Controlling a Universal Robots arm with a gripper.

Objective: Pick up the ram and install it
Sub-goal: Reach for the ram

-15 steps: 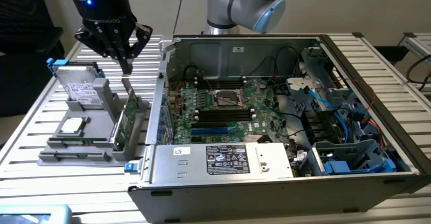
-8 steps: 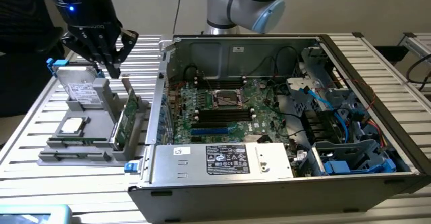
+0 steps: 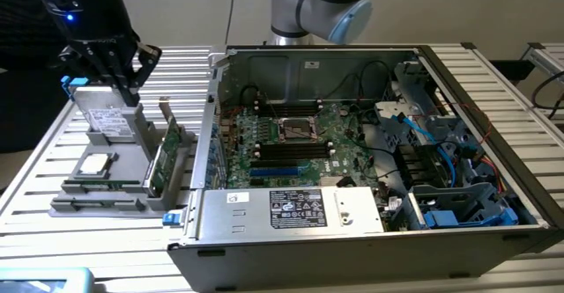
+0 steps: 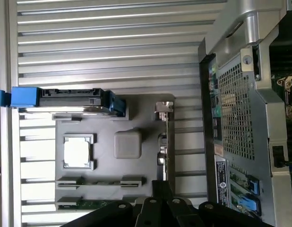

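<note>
Standing on edge in a slot of the grey parts holder [image 3: 104,207], the ram [image 4: 106,204] shows as a thin green strip at the end of the holder farthest from the hard drive [image 3: 110,118]. It is not gripped.

The holder sits on the slatted metal counter [image 3: 35,194] and carries several parts. The hard drive stands on edge in a blue caddy, a square processor chip [image 3: 95,164] lies flat in its recess, and a taller green expansion card [image 3: 166,151] stands upright along the side nearest the computer case [image 3: 264,253].

The case lies open just beside the holder, on the exterior view's right. Inside it are the motherboard [image 3: 291,141] with its long black memory slots [image 3: 291,149], a silver power supply [image 3: 291,210] and a tangle of blue and black cables. The case wall and the upright card stand between the ram and those slots.

The gripper [image 3: 126,88] hangs above the holder, close over the hard drive, with its jaws closed together and nothing between them. The wrist points steeply down, and the arm's blue-capped joint [image 3: 321,2] sits behind the case.
</note>
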